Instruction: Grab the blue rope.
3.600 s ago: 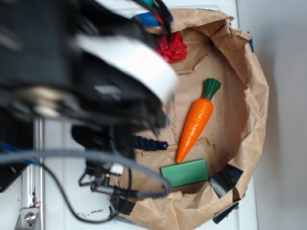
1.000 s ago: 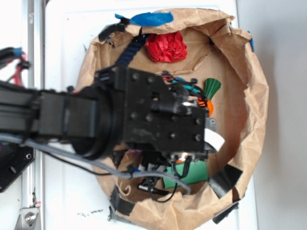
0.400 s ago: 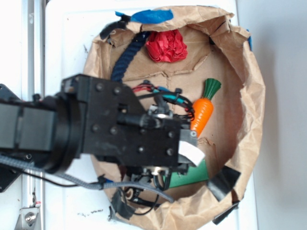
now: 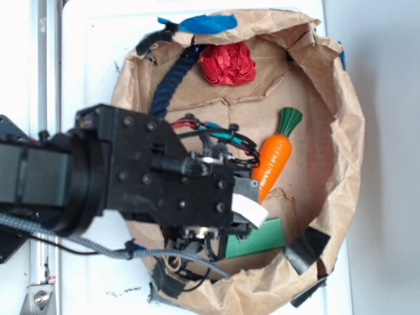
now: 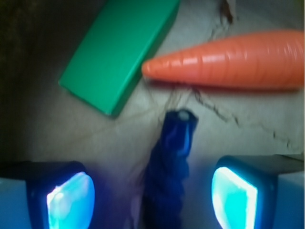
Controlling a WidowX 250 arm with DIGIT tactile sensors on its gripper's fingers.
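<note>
Lying on the brown paper [image 5: 248,143], the blue rope [image 5: 167,176] is seen between the spread fingers [image 5: 236,198] of the end effector [image 5: 152,195], untouched by either. Its cut tip is near the orange carrot [image 5: 228,59] and green block [image 5: 119,47].

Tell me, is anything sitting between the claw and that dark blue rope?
Nothing visible does. In the wrist view the blue rope lies in the open gap of the gripper. The carrot and green block lie beyond its end.
</note>
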